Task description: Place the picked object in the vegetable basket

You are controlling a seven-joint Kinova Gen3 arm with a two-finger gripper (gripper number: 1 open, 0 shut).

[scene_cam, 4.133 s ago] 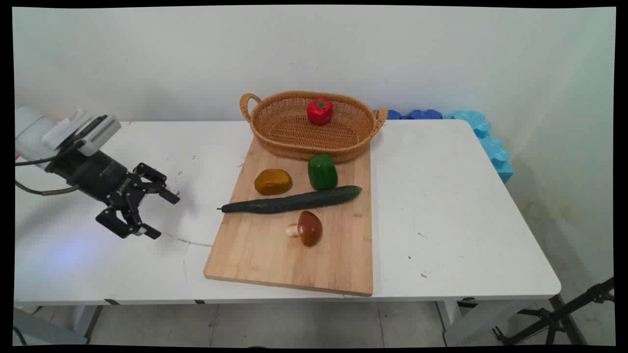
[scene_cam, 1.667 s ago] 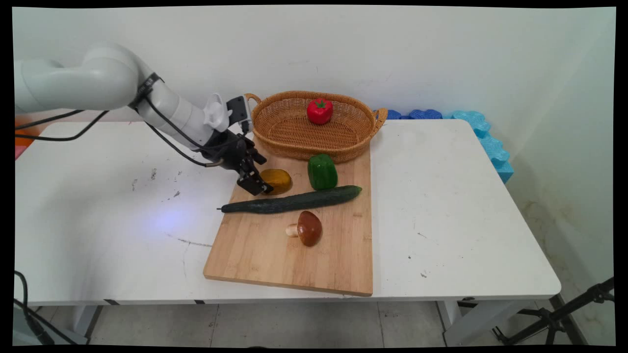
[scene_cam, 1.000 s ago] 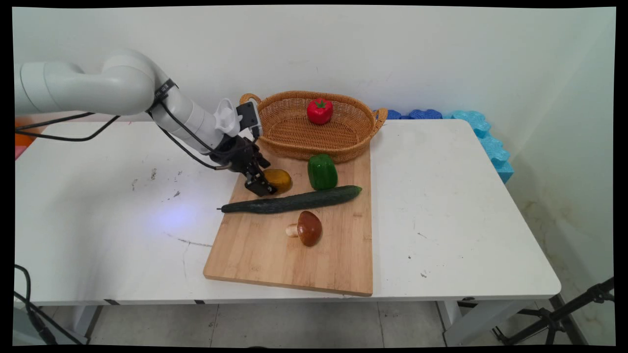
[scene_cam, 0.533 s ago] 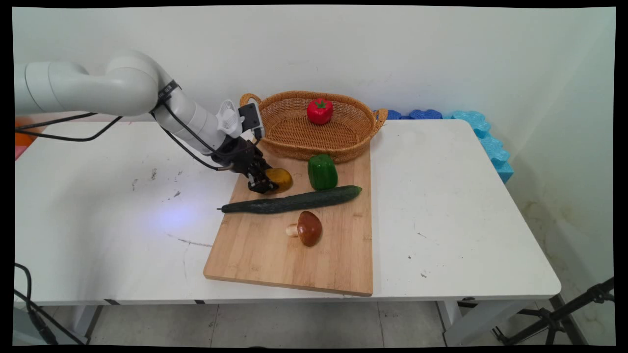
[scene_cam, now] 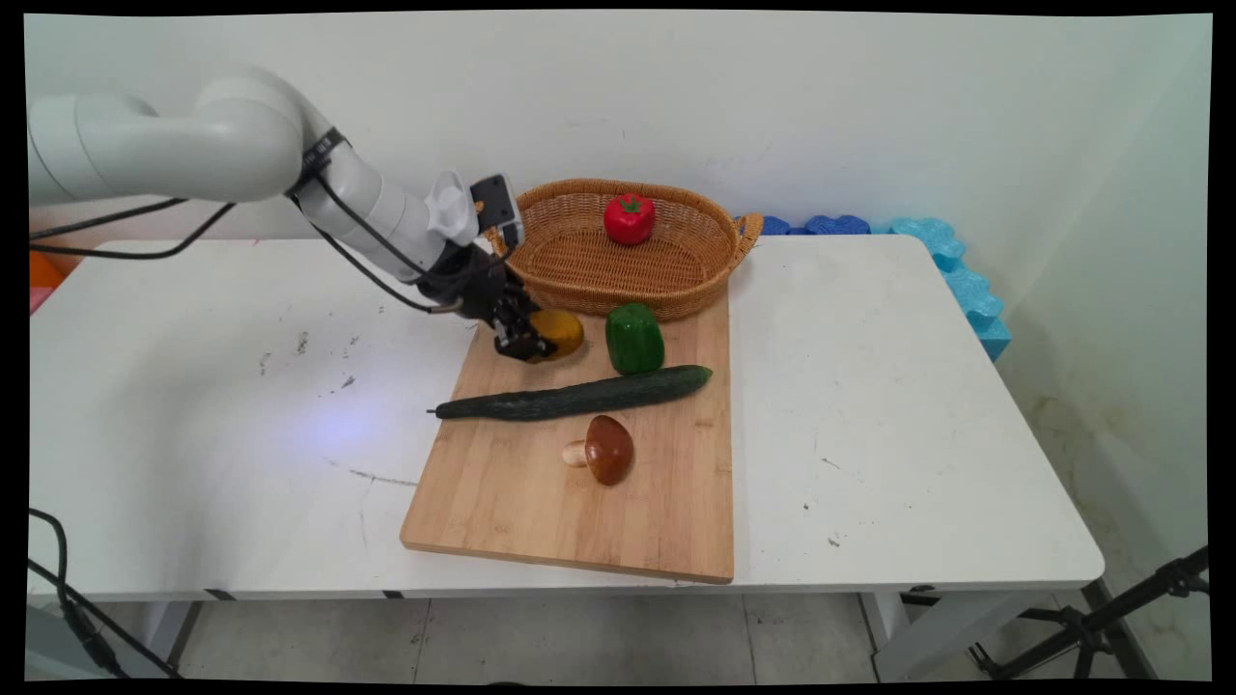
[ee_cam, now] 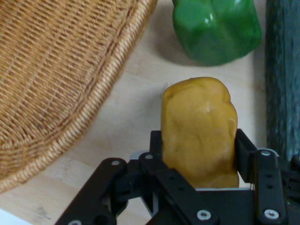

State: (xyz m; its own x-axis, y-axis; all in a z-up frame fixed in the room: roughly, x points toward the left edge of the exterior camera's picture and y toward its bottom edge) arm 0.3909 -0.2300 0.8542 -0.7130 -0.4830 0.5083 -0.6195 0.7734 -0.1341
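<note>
My gripper (scene_cam: 534, 340) is shut on a yellow-brown potato (scene_cam: 560, 332), held just above the wooden cutting board (scene_cam: 541, 492) near its far left corner. In the hand view the potato (ee_cam: 198, 131) sits clamped between the two black fingers (ee_cam: 244, 150), its far end sticking out past them. The wicker basket (scene_cam: 579, 280) lies just beyond, with a red tomato (scene_cam: 629, 218) inside; its woven wall (ee_cam: 61, 79) fills the hand view's left. A green pepper (scene_cam: 634, 338) stands to the potato's right, also at the hand view's top as green pepper (ee_cam: 215, 28).
A long dark cucumber (scene_cam: 575, 396) lies across the board, its side cucumber (ee_cam: 283, 79) at the hand view's right edge. A brown mushroom (scene_cam: 605, 450) lies nearer the front. Blue foam pieces (scene_cam: 951, 265) line the table's far right corner. Black cables (scene_cam: 116, 253) hang from the arm.
The gripper came in from the left, closed on the potato, and has now lifted it slightly up and toward the basket.
</note>
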